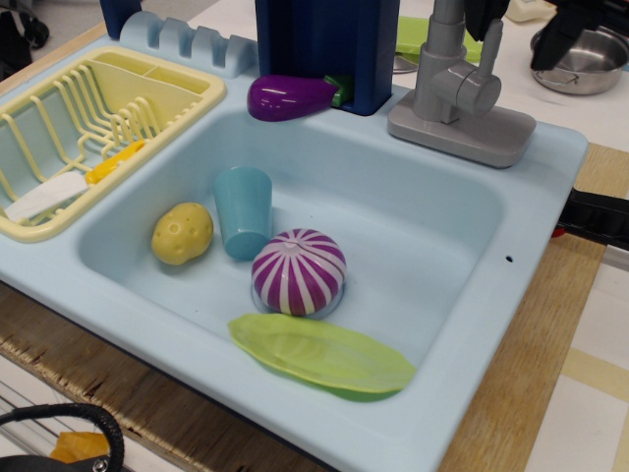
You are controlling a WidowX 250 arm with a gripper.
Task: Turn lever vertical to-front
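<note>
The grey toy faucet [457, 90] stands on its flat grey base [491, 141] at the sink's back right corner. Its slim light-grey lever [489, 47] points up, tilted slightly to the right. The thicker spout pipe [442, 29] rises to its left. My black gripper [521, 25] is at the frame's top edge, just above the lever. Its jaws are spread wide. The left finger [485, 14] hovers at the lever's tip and the right finger [556, 33] is well to the right. It holds nothing.
The light-blue sink [295, 147] holds a yellow potato [182, 233], a blue cup [242, 208], a purple-striped onion [299, 271] and a green leaf [324, 352]. A purple eggplant [289, 96] lies on the rim by a dark blue block [324, 49]. A yellow drying rack [88, 128] is at left and a metal bowl [590, 64] at back right.
</note>
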